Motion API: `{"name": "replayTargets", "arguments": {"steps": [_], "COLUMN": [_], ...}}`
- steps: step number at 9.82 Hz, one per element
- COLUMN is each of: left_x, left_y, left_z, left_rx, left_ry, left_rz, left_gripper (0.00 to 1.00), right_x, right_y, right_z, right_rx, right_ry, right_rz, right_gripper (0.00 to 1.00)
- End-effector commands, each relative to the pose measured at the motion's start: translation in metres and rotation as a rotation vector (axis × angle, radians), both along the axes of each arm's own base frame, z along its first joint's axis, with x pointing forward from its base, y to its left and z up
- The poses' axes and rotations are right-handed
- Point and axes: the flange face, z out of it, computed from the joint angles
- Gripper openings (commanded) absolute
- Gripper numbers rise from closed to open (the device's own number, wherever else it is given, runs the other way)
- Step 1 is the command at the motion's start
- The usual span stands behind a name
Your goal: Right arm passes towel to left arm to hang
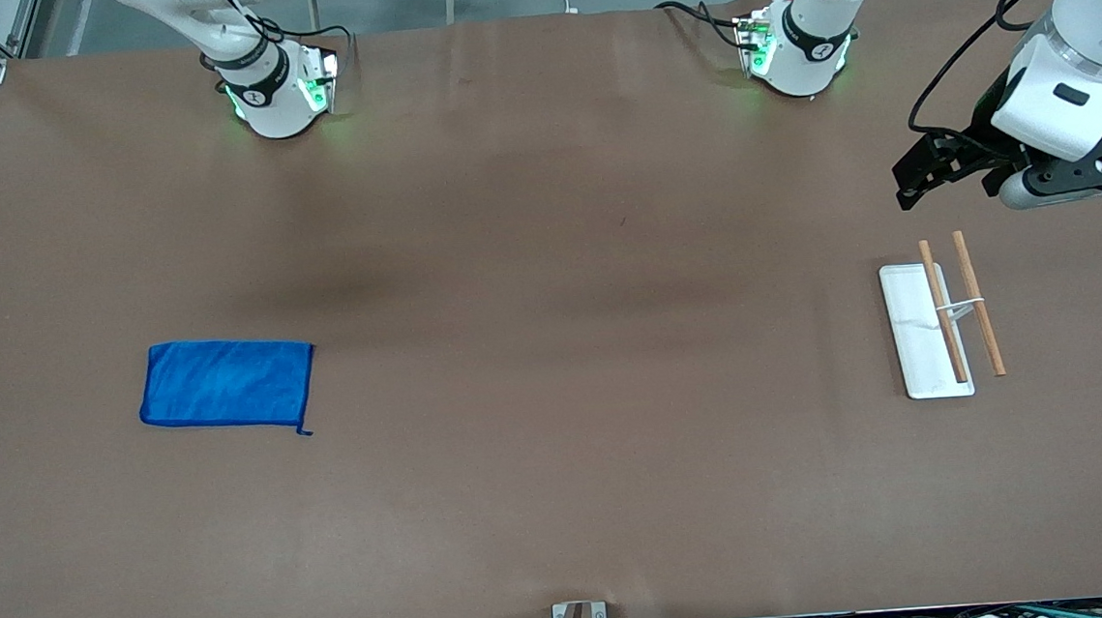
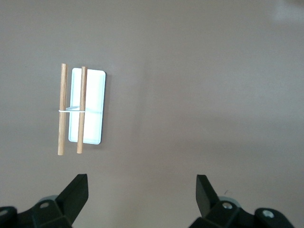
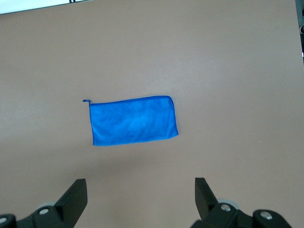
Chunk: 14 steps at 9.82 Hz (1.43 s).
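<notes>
Counter (image 1: 562,463) under brown covering filled the front view, with both arm bases along its top edge. The towel (image 1: 226,383) lay flat and spread out on it toward the right arm's end, a small loop sticking out at the corner nearest the camera. Toward the left arm's end stood a small rack (image 1: 940,325): a white rectangular base carrying two wooden rods side by side, joined by a thin white crosspiece. The left gripper (image 1: 913,189) hung in the air over the counter near the rack, on the side toward the arm bases, holding nothing. Only the base of the right arm (image 1: 269,86) and a tip of its gripper showed in this view; the rest of the gripper was out of frame.

From the left wrist view, the left gripper (image 2: 142,190) had its jaws wide apart and empty, with bare counter (image 2: 204,95) between the fingertips (image 2: 78,187). The rack (image 2: 85,110) stood well apart from them.

From the right wrist view, the right gripper (image 3: 141,190) was also up above the counter (image 3: 228,61), jaws wide apart and empty. The towel (image 3: 134,120) lay flat below, well clear of the fingertips (image 3: 77,190), with its loop at one corner.
</notes>
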Motion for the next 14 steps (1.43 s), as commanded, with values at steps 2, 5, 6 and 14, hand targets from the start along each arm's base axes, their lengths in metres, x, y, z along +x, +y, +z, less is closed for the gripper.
{"name": "replayTargets", "arguments": {"steps": [2,5,6,14], "left_x": [0.003,0.003,0.003,0.003], "left_y": [-0.002,-0.002,-0.002,0.0], "left_z": [-0.016,-0.016,-0.016,-0.016], "left_rx": [0.024,0.024,0.024,0.024], "left_ry": [0.036,0.036,0.036,0.035], "left_rz": [-0.003,-0.003,-0.003,0.001], "left_gripper": [1.0,1.0,1.0,1.0], "right_x": [0.0,0.0,0.001,0.044], "right_y": [0.001,0.0,0.001,-0.001], "right_z": [0.004,0.003,0.002,-0.301], "right_rx": [0.014,0.014,0.005,0.012], "right_ry": [0.001,0.001,0.003,0.179], "right_rz": [0.005,0.004,0.008,0.124], "right_gripper": [1.0,1.0,1.0,1.0]}}
